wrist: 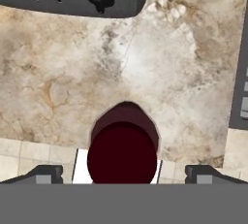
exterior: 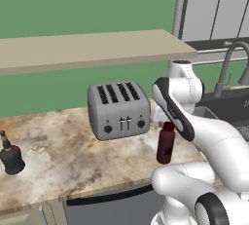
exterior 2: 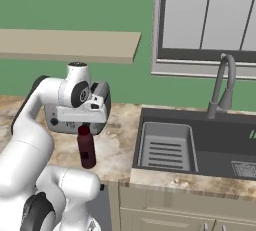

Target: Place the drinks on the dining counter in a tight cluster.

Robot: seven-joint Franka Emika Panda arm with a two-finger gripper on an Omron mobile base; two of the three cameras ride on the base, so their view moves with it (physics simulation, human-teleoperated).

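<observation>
The tall dark maroon cylindrical bottle (exterior: pixel 166 143) stands upright on the marbled beige-brown counter (exterior: pixel 58 156) near its front edge, just in front of the grey four-slot toaster (exterior: pixel 118 110) — and the white arm's gripper (wrist: pixel 123 174) hangs directly over it, looking straight down on the maroon cap. The jaws are spread as wide as they go, one fingertip on each side of the bottle, nothing gripped yet. Off at the far left of this same counter sits the squat black bottle with the thin neck (exterior: pixel 10 157), well apart from the maroon one. To the right lies the dark sink (exterior 2: pixel 200 145) with its curved tap. By my reading the task is barely started — no drink has been lifted, this looks like the smaller counter under the beige wall shelves rather than the dining counter, so every carry and the clustering itself are still to come.
</observation>
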